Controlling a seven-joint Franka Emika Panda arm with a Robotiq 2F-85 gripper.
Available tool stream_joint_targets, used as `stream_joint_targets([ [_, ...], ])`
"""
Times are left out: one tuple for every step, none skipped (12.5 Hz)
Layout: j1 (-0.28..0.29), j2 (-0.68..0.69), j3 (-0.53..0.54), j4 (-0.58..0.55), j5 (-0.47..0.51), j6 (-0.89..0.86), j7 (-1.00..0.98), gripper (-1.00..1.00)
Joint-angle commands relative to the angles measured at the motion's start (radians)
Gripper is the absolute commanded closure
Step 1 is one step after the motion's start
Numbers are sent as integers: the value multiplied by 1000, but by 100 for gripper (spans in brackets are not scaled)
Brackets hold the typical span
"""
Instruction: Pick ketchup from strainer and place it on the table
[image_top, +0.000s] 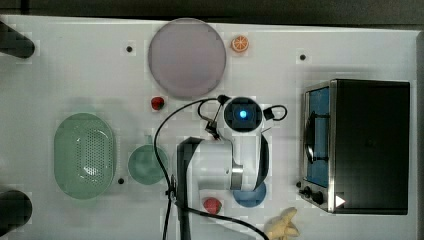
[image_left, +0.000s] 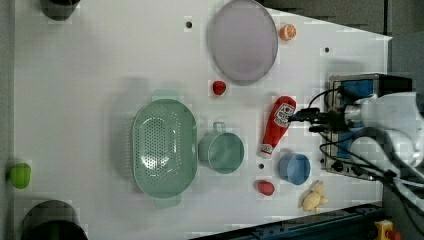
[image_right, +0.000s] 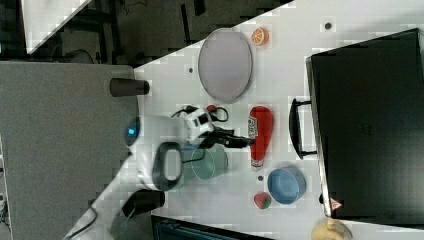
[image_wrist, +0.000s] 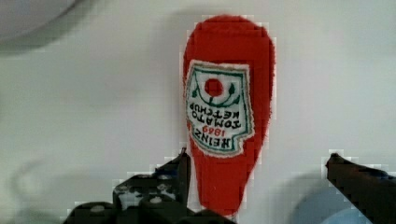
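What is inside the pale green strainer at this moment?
Nothing: the strainer shows only its perforated bottom. The ketchup lies flat on the table, between the green cup and the toaster oven. No part of the strainer's inside is covered.

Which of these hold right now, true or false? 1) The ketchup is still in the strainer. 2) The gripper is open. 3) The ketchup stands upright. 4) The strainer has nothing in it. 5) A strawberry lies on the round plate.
1) False. The ketchup bottle lies on the table, apart from the strainer.
2) True. The gripper is open, one finger on each side of the bottle's neck, neither visibly pressing it.
3) False. It lies flat on its side, label up.
4) True. Its perforated bottom is bare.
5) False. The strawberry lies on the table beside the grey-lilac plate, in the left view.
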Motion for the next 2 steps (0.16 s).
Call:
stream_joint_targets([
  [0, -125, 17, 191, 3, -193, 206, -100],
  [0, -138, 18, 257, 3, -293, 259, -100],
])
